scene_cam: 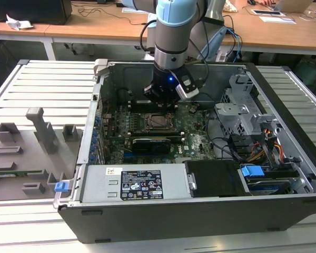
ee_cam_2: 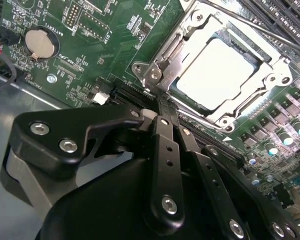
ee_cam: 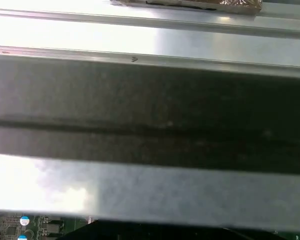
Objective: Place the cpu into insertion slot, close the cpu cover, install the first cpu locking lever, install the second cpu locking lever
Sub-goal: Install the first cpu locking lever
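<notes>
One arm reaches down into the open computer case, which lies on its side on the slatted grey table. We take the insertion slot as our landmark: it sits mid-board on the green motherboard.

In the second wrist view the cpu lies flat inside the slot, its pale metal top showing through the window of the cpu cover. The cover is down over the chip, its grey frame lying around the chip's edges.

The tool sits at the slot's edge, just outside one corner of the cover frame. Its black fingers lie pressed together, clenched with no gap we can see, and their tip meets the metal hinge-like bracket at that corner. We cannot tell whether a lever wire is pinched at the tip. A thin metal lever rod runs along the far side of the slot, next to the black memory slots.

A round coin battery sits on the board well away from the slot. In the exterior view, the black graphics card lies just beside the slot, toward the case's front wall. In the first wrist view we see a case wall and a sliver of green board.
</notes>
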Motion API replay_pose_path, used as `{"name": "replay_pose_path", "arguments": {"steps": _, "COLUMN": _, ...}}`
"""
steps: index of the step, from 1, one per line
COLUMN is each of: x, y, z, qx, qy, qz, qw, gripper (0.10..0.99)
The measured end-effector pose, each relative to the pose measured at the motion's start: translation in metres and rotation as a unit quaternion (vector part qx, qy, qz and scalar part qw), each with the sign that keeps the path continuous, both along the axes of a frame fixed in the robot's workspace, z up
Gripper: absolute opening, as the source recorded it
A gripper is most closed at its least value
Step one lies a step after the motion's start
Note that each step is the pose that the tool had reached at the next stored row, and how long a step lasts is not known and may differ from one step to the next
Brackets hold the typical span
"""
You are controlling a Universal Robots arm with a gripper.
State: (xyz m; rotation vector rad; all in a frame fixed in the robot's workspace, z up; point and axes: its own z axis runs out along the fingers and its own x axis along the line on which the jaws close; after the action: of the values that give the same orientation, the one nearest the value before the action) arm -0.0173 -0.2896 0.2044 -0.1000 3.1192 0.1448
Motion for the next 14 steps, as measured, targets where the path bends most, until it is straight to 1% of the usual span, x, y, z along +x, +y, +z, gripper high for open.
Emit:
{"name": "replay_pose_path", "arguments": {"steps": 2, "x": 0.0, "y": -0.0002, "z": -0.0013, "qx": -0.0042, "qy": 0.0001, "qz": 0.0, "qw": 1.0, "gripper": 0.106}}
{"name": "replay_pose_path", "arguments": {"steps": 4, "x": 0.0002, "y": 0.0002, "z": -0.0029, "qx": -0.0056, "qy": -0.0002, "qz": 0.0, "qw": 1.0, "gripper": 0.106}}
{"name": "replay_pose_path", "arguments": {"steps": 5, "x": 0.0002, "y": 0.0003, "z": -0.0032, "qx": -0.0078, "qy": -0.0002, "qz": 0.0, "qw": 1.0, "gripper": 0.106}}
{"name": "replay_pose_path", "arguments": {"steps": 7, "x": 0.0003, "y": 0.0001, "z": -0.0033, "qx": -0.0102, "qy": -0.0001, "qz": 0.0, "qw": 0.9999, "gripper": 0.106}}
{"name": "replay_pose_path", "arguments": {"steps": 11, "x": 0.0003, "y": 0.0, "z": -0.003, "qx": -0.0104, "qy": -0.0001, "qz": 0.0, "qw": 0.9999, "gripper": 0.106}}
{"name": "replay_pose_path", "arguments": {"steps": 12, "x": 0.0003, "y": 0.0001, "z": -0.0018, "qx": -0.0101, "qy": -0.0003, "qz": 0.0, "qw": 0.9999, "gripper": 0.106}}
{"name": "replay_pose_path", "arguments": {"steps": 14, "x": 0.0003, "y": 0.0001, "z": 0.0052, "qx": -0.0103, "qy": -0.0001, "qz": 0.0, "qw": 0.9999, "gripper": 0.106}}
